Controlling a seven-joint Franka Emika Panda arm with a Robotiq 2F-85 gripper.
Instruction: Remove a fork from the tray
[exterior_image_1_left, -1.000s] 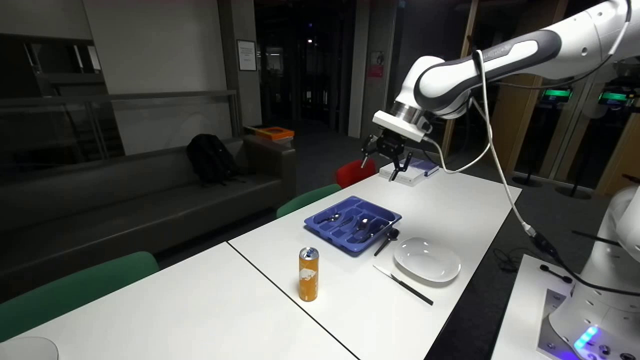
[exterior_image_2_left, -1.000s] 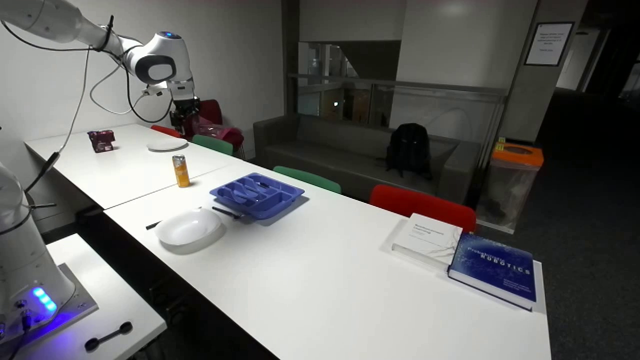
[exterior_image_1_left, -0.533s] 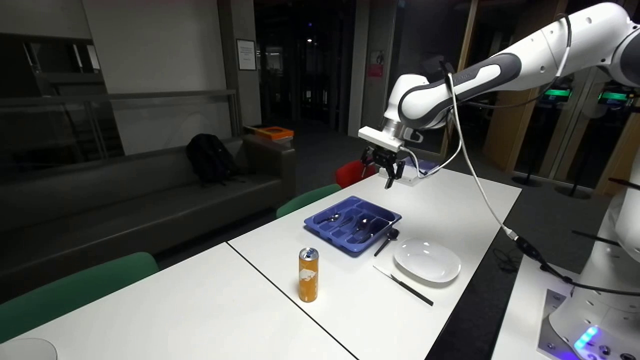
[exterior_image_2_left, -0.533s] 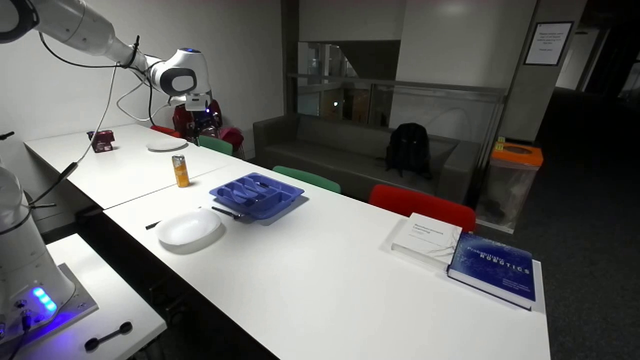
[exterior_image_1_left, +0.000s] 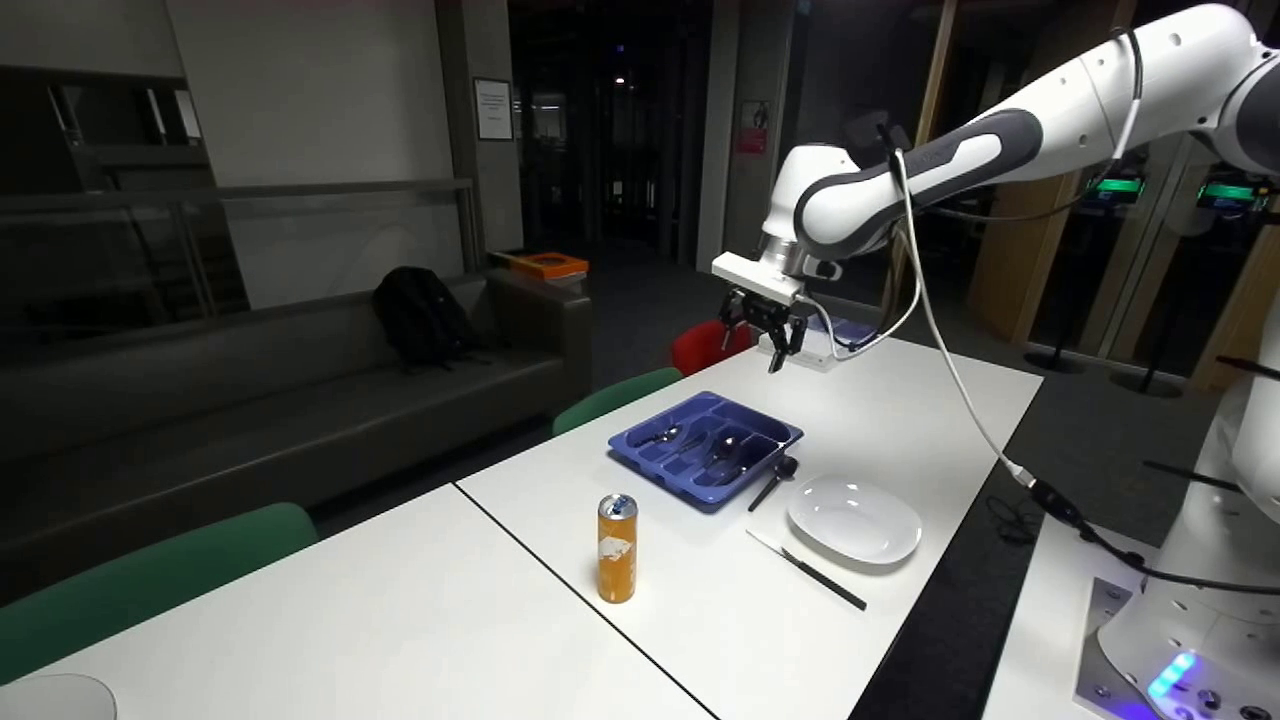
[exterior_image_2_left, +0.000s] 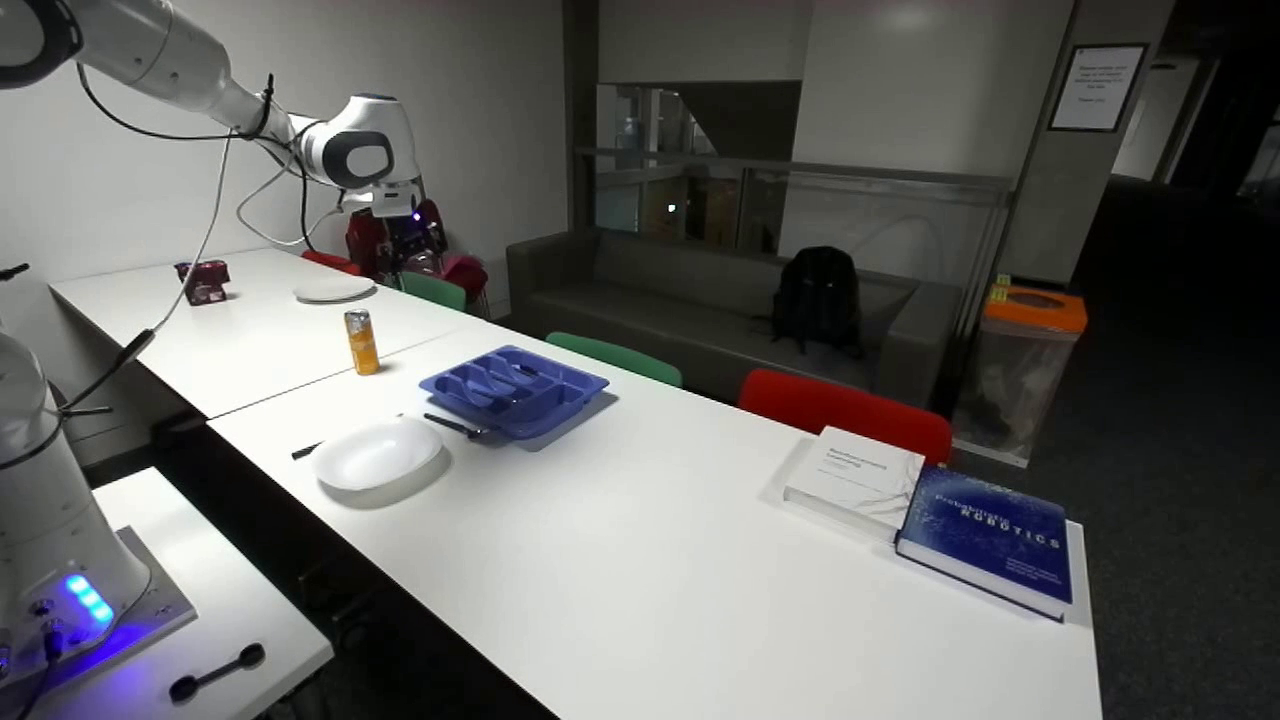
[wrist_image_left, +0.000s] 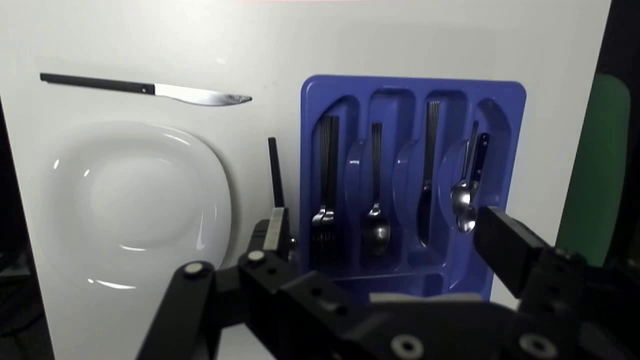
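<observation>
Blue plastic cutlery tray sits near the edge of the table by a green chair, forks in its leftmost long compartment in the wrist view. A black-handled utensil lies between its rim and the white plate. The gripper, spread wide, hangs well above; the Probabilistic Robotics book lies well apart.

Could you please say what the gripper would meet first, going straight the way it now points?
Likely the blue tray or a spoon lying in it; in the wrist view, both show ahead of the open gripper, though depth is unclear.
</observation>
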